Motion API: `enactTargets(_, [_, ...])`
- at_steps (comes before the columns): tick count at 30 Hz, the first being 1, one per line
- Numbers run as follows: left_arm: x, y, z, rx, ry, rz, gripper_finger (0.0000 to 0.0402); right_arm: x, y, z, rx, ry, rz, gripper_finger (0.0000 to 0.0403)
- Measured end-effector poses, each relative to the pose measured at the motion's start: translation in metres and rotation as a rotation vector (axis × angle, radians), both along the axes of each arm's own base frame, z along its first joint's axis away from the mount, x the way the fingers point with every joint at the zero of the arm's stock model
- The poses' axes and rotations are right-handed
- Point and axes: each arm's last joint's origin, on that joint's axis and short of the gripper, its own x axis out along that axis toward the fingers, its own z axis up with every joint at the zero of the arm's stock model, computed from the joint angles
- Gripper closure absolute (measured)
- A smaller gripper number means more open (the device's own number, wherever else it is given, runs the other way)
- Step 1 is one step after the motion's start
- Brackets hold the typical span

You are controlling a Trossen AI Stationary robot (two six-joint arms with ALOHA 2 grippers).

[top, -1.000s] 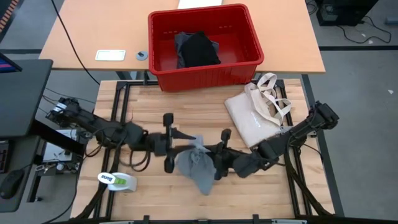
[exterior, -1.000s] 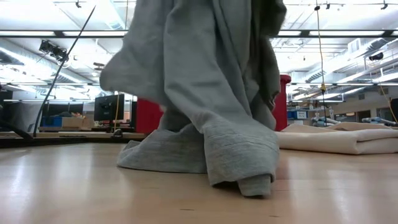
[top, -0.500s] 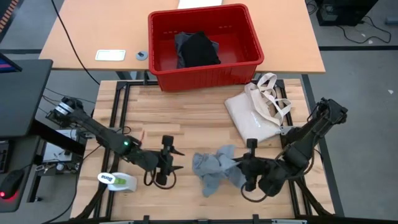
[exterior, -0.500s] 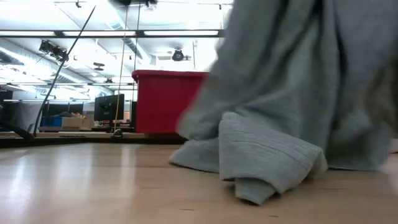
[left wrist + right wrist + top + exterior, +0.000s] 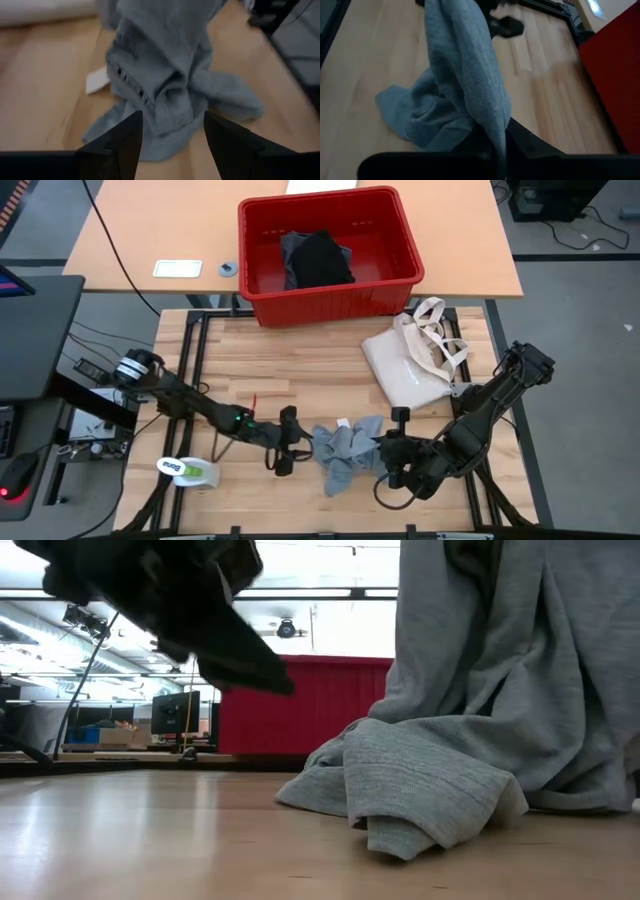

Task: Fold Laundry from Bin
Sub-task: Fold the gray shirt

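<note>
- Holding one bunched end of the light grey T-shirt (image 5: 345, 450), the right gripper (image 5: 392, 452) is clamped tight on the cloth near the bench's front edge; the right wrist view shows a rope of grey fabric running straight into its closed fingers.
- The left gripper (image 5: 290, 442) sits just beside the shirt's other side, fingers (image 5: 122, 145) about half open and holding nothing, with the cloth right in front of the gap between them.
- The shirt lies as a crumpled heap on the wooden bench (image 5: 300, 370) between the two grippers, partly lifted on the right gripper's side and slumped onto the wood elsewhere.
- Its heap stretches roughly along the front edge, from one gripper toward the other, so the free end points at the left gripper, which is the nearer arm for a second hold.
- Judged from this, the coming move is the left gripper closing on a loose edge so the shirt can be spread flat.
- The red bin (image 5: 328, 255) stands at the back edge with a large black garment (image 5: 320, 260) inside; a cream tote bag (image 5: 415, 355) lies toward the right edge.
</note>
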Motion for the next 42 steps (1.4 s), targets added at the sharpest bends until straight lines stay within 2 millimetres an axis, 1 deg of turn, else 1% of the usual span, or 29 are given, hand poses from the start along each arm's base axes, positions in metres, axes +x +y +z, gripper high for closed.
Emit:
enactTargets(2, [0.010,-0.003,-0.006,0.007,0.009,0.002,0.0187,0.001,0.000,0.000,0.009,-0.003,0.003,0.0375])
enactTargets(5, [0.019,-0.002,-0.019,0.042,0.053,0.007,0.0187,0.001,0.001,0.000,0.015,-0.008,0.005,0.0374])
enactTargets(10, [0.037,0.001,-0.026,0.066,0.051,0.028,0.0187,0.003,0.003,-0.001,0.018,-0.006,0.016,0.0374])
enactTargets(12, [0.038,0.003,-0.034,0.099,0.087,0.020,0.0188,0.003,0.003,-0.001,0.018,-0.008,0.017,0.0374])
enactTargets(14, [0.042,0.002,-0.037,0.116,0.091,-0.002,0.0197,0.003,0.003,0.000,0.019,-0.009,0.016,0.0374])
enactTargets(16, [0.043,0.000,-0.038,0.119,0.098,-0.038,0.0222,0.003,0.003,0.000,0.020,-0.013,0.020,0.0374])
enactTargets(18, [0.044,-0.001,-0.041,0.121,0.107,-0.071,0.0260,0.004,0.004,0.000,0.019,-0.017,0.024,0.0373])
enactTargets(20, [0.042,-0.001,-0.043,0.124,0.124,-0.087,0.0315,0.004,0.004,0.001,0.017,-0.024,0.027,0.0372])
enactTargets(22, [0.043,-0.002,-0.039,0.116,0.114,-0.093,0.0373,0.005,0.004,0.000,0.004,-0.021,0.033,0.0366])
enactTargets(23, [0.042,-0.001,-0.036,0.113,0.108,-0.097,0.0386,0.005,0.004,0.000,-0.005,-0.015,0.043,0.0359])
enactTargets(25, [0.040,-0.002,-0.024,0.109,0.074,-0.131,0.0390,0.005,0.003,-0.001,0.000,0.016,0.072,0.0339])
enactTargets(28, [0.034,-0.004,0.002,0.123,0.004,-0.186,0.0397,0.002,0.000,-0.002,0.038,0.093,0.068,0.0295])
enactTargets(30, [0.028,-0.007,0.024,0.137,-0.064,-0.233,0.0398,-0.004,-0.008,0.003,0.062,0.154,-0.011,0.0266])
enactTargets(33, [0.013,-0.013,0.059,0.177,-0.194,-0.360,0.0398,-0.016,-0.023,0.015,0.115,0.219,-0.236,0.0233])
enactTargets(35, [0.004,-0.016,0.080,0.213,-0.296,-0.422,0.0398,-0.022,-0.031,0.024,0.156,0.216,-0.370,0.0223])
enactTargets(36, [0.000,-0.017,0.088,0.226,-0.342,-0.435,0.0398,-0.024,-0.032,0.027,0.169,0.205,-0.400,0.0221])
enactTargets(38, [-0.004,-0.014,0.105,0.226,-0.435,-0.428,0.0398,-0.024,-0.030,0.034,0.189,0.185,-0.394,0.0221])
enactTargets(42, [-0.006,-0.006,0.124,0.221,-0.558,-0.381,0.0398,-0.029,-0.026,0.056,0.229,0.176,-0.360,0.0227])
